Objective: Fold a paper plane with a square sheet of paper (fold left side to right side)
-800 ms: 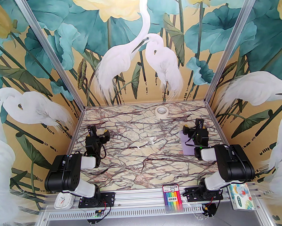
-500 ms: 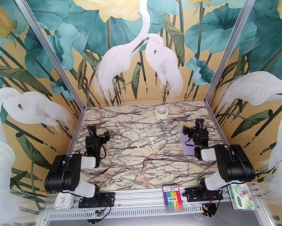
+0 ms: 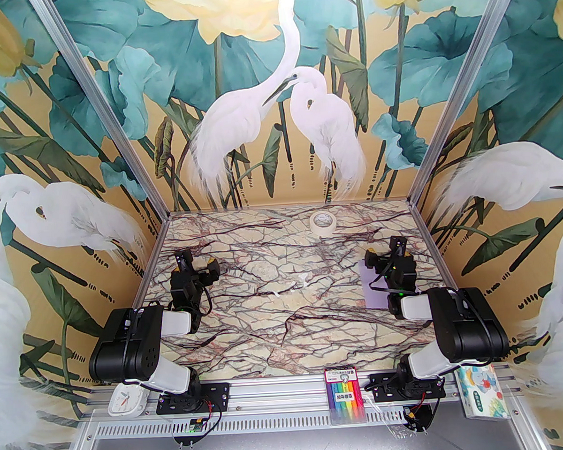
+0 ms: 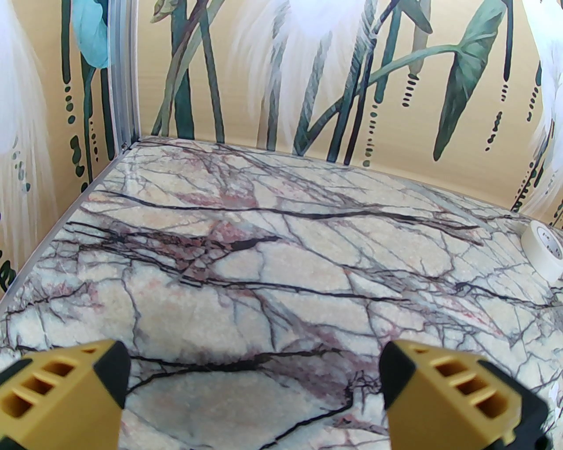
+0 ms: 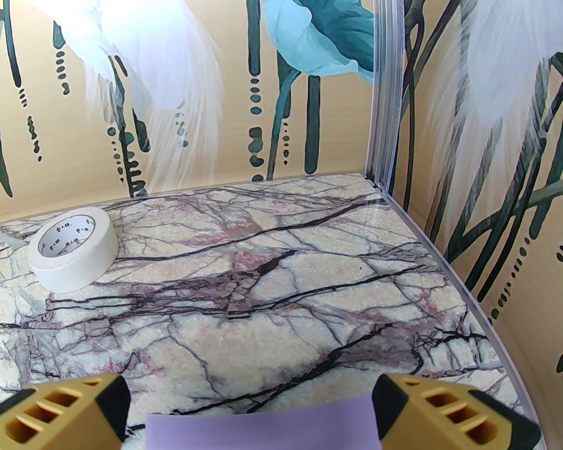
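The square sheet of paper (image 3: 373,285) is pale lavender and lies flat on the marble table at the right, partly hidden under my right arm. Its far edge (image 5: 264,428) shows low in the right wrist view, between and just below the yellow fingers (image 5: 440,408). My right gripper (image 3: 384,251) (image 5: 250,391) hovers over that edge, open and holding nothing. My left gripper (image 3: 198,263) (image 4: 253,369) stands open over bare marble at the left, far from the sheet. There is no paper plane.
A white tape roll (image 3: 322,222) (image 5: 72,255) (image 4: 543,255) lies near the back wall. Small white scraps (image 3: 296,284) lie mid-table. On the front rail sit a marker pack (image 3: 346,394), a tissue pack (image 3: 483,392) and a small white clock (image 3: 126,401). Walls close three sides.
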